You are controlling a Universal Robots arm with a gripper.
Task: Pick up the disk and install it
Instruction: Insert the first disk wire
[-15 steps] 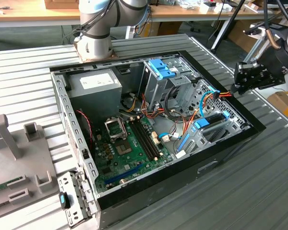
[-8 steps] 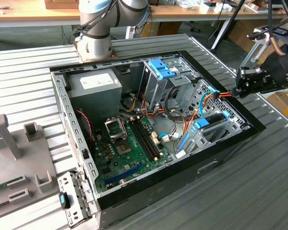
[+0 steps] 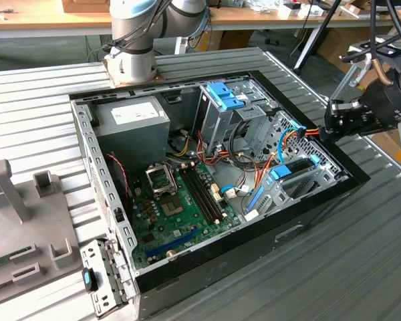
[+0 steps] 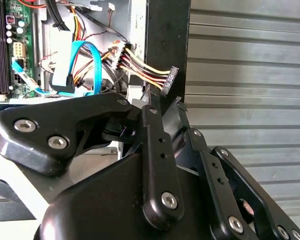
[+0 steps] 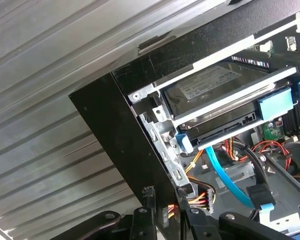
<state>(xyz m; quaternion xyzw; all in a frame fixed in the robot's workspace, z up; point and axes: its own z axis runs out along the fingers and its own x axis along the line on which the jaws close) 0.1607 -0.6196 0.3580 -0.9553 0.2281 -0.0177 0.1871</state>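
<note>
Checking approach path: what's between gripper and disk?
In the first wrist view, coloured power wires and a blue cable lie between the gripper and the disk.

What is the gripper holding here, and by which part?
Not the disk: it lies in its bay. The gripper is at the case wall beside a wire plug; whether it grips that cannot be told.

Disk [image 5: 210, 90]: dark grey body, pale label, bright blue side rail.
Case [image 5: 115, 135]: black outer wall, bare silver metal inside.
Table [image 3: 40, 100]: light grey, ribbed in parallel lines.
Circuit board [image 3: 154, 224]: green.
Wire bundle [image 4: 140, 67]: yellow, red, orange, black.
Gripper [image 4: 166, 109]: black.
</note>
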